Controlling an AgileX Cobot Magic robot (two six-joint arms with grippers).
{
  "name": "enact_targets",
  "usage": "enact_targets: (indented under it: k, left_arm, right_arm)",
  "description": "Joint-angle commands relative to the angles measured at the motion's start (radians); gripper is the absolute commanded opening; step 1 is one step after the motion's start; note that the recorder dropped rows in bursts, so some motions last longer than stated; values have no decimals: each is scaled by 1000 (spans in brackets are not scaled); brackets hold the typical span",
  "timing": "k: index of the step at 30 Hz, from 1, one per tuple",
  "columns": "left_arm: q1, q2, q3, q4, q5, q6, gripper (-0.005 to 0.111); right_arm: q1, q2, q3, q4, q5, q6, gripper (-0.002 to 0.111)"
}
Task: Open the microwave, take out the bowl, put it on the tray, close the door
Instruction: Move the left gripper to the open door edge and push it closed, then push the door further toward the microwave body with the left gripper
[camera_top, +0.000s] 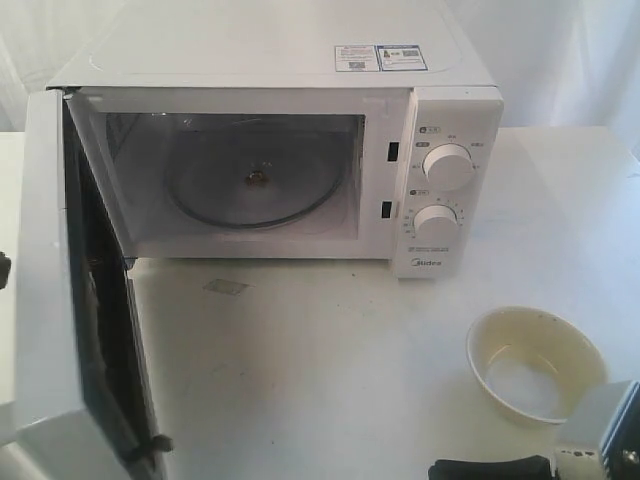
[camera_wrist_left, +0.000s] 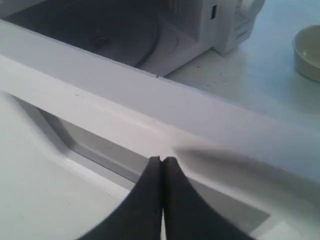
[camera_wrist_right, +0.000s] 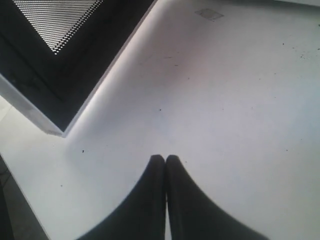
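Observation:
The white microwave stands at the back with its door swung wide to the left. Its cavity holds only the glass turntable. The cream bowl sits upright on the white table at the front right, also in the left wrist view as the bowl. My left gripper is shut and empty, its tips in the air just left of the door's outer face. My right gripper is shut and empty, low over bare table near the door's lower corner. No tray is in view.
Two round knobs sit on the microwave's right panel. My right arm is at the bottom right corner, beside the bowl. A faint grey patch marks the table before the microwave. The open door takes up the left front.

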Motion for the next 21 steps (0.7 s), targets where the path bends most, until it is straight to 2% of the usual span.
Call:
enact_targets:
  k: [1, 8, 13, 19, 21]
  left_arm:
    - [-6, 68, -5, -137, 31, 118, 0]
    - [-6, 151, -5, -268, 2, 220, 0]
    - [-6, 214, -5, -377, -19, 333, 0]
    - [-9, 288, -5, -668, -9, 618, 0]
    - [-31, 313, -5, -730, 0, 697, 0]
  right_arm:
    - [1, -8, 8, -3, -15, -8, 0]
    - [1, -8, 8, -5, -151, -8, 0]
    - [1, -8, 8, -53, -184, -8, 0]
    - [1, -8, 8, -103, -186, -8, 0]
    - [1, -8, 8, -135, -192, -8, 0]
